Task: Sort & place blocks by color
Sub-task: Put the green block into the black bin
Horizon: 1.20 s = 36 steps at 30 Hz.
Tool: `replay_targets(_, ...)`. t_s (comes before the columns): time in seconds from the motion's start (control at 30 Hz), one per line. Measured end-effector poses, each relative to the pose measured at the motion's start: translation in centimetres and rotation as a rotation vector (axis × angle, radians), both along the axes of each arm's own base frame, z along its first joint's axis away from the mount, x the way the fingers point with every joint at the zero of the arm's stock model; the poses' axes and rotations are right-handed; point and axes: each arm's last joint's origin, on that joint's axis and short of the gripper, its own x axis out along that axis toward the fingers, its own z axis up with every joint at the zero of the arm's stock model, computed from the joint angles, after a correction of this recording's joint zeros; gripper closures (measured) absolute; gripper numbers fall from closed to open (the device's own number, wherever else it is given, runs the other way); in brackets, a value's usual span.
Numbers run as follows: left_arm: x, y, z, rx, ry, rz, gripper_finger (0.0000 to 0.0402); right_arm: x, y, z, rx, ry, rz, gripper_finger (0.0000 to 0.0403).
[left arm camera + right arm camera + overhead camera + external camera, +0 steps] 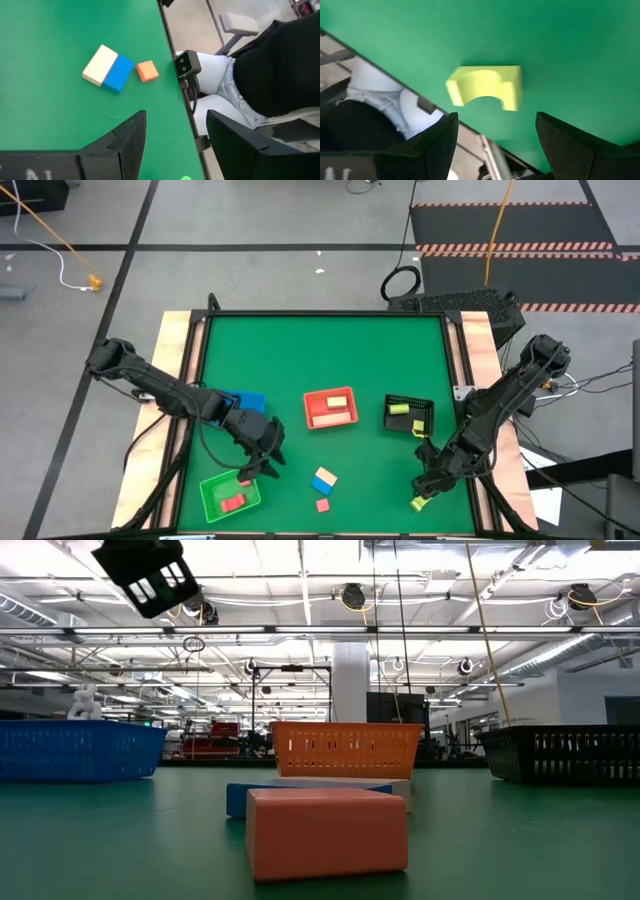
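High view: the green tray (228,496) holds a red block (233,502), the red tray (330,408) a tan bar (336,401) and what may be a pink one, the black tray (409,415) two yellow-green blocks (399,409). The left gripper (262,467) hangs spread and empty beside the green tray. The right gripper (495,135), wide apart and holding nothing, brackets a yellow-green arch block (485,86) (notch facing the fingers) near the table's front edge. A tan-and-blue pair (107,68) lies side by side, with an orange cube (147,71) just beside.

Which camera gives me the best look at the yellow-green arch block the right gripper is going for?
The right wrist view: the yellow-green arch block fills the middle of the picture, arch cutout plain, lying on the green mat between the open right gripper fingers. The high view shows only a small speck at the mat's edge under that gripper. The low and left wrist views miss it.
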Motion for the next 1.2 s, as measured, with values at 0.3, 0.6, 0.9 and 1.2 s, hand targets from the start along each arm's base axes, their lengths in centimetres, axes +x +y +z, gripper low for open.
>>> replay_targets(0.3,0.2,0.5,0.0,0.074,-0.073,-0.048,0.0195,0.7,0.8,-2.1,-0.057,0.033,0.032,0.0182)
replay_targets(0.6,0.3,0.6,0.0,0.103,-0.095,-0.047,0.0195,0.9,1.0,-2.8,-0.082,0.017,0.092,0.028)
replay_targets(0.9,0.3,0.6,0.0,0.106,-0.096,-0.044,0.0195,1.1,1.2,-2.6,-0.063,-0.011,0.097,0.0355)
replay_targets(1.2,0.3,0.6,0.0,0.124,-0.112,-0.062,0.0195,1.0,0.9,-3.3,-0.074,-0.032,0.078,0.0311)
